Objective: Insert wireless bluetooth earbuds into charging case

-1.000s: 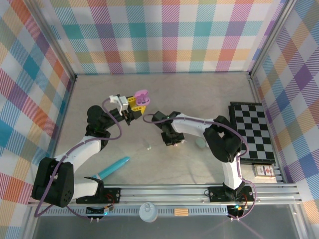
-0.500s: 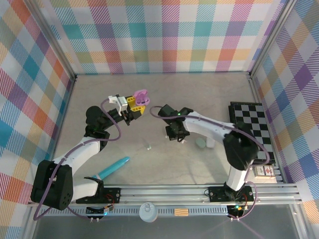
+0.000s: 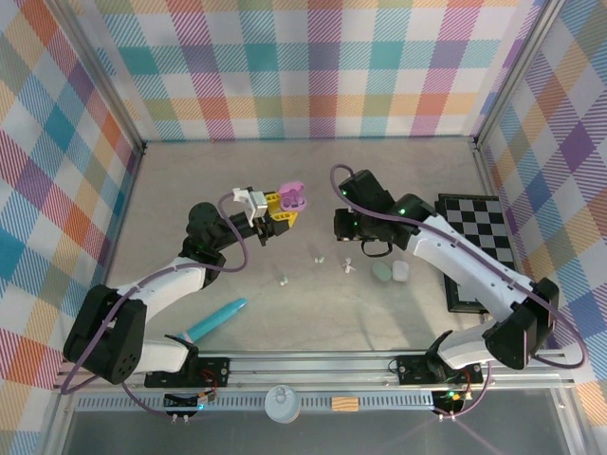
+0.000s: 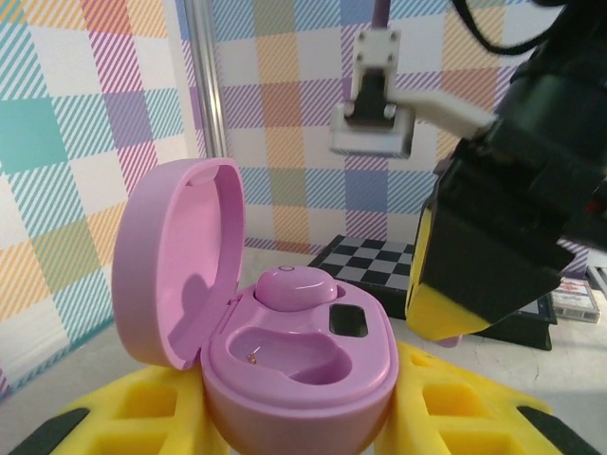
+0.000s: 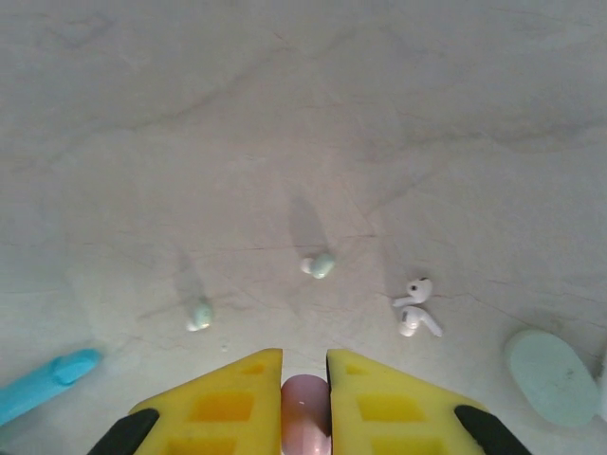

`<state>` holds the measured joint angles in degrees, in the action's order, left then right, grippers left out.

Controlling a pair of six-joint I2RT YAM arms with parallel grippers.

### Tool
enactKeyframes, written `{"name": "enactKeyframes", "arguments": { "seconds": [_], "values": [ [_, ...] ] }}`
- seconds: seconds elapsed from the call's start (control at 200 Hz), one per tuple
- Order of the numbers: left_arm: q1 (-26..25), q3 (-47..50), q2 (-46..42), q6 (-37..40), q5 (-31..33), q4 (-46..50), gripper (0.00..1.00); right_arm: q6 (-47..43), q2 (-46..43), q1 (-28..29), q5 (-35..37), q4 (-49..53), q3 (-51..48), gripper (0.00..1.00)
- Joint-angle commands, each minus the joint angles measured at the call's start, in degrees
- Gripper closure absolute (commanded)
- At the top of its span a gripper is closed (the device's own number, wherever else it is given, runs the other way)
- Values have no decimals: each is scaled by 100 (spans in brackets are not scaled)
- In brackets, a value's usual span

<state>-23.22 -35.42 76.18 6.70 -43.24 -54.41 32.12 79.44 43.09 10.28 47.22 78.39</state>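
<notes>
Top external, table [image 3: 180,180]: I see a pale marbled top inside plaid walls, with a checkerboard [image 3: 484,237] by its right edge.
Left arm: it reaches up toward the middle with the left gripper [image 3: 283,209] raised, its yellow jaws partly closed around the base of the purple charging case [image 3: 293,196].
Right arm: it bends in from the right, wrist pointing down at the table. The right gripper [image 5: 305,379] is pinched almost closed on the held purple earbud [image 5: 305,409].
Turquoise stick [image 3: 216,319]: it lies near the left arm's base.
Charging case, left wrist: a glossy pebble with its lid swung open to the left. The seated purple earbud [image 4: 294,286] fills one socket and the nearer socket is bare.
Loose cases: the mint case [image 3: 381,272] and white case [image 3: 400,272] lie just beside each other.
Loose earbuds: two mint earbuds [image 5: 320,265] and a white pair [image 5: 415,308] lie on the table below the right gripper.
</notes>
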Motion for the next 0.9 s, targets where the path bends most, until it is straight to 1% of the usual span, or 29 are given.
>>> {"name": "enactKeyframes", "arguments": {
  "seconds": [0.0, 0.17, 0.36, 0.5, 0.775, 0.895],
  "values": [
    [-72, -165, 55, -63, 113, -527, 72, 69, -262, -96, -743, -298, 139, 84],
    [-215, -215, 242, -68, 211, -663, 72, 151, -327, -134, -1589, -1135, 339, 84],
    [-353, -302, 400, -90, 246, -755, 72, 162, 73, -160, -2205, -1777, 799, 84],
    [-436, -340, 445, -97, 290, -755, 72, 137, 417, -161, -2396, -1952, 1051, 84],
    [-534, -328, 483, -125, 402, -813, 72, 117, 801, -175, -2657, -2178, 1135, 84],
    [-534, -337, 425, -91, 422, -732, 72, 102, 791, -166, -2558, -2215, 1042, 84]
  ]
}}
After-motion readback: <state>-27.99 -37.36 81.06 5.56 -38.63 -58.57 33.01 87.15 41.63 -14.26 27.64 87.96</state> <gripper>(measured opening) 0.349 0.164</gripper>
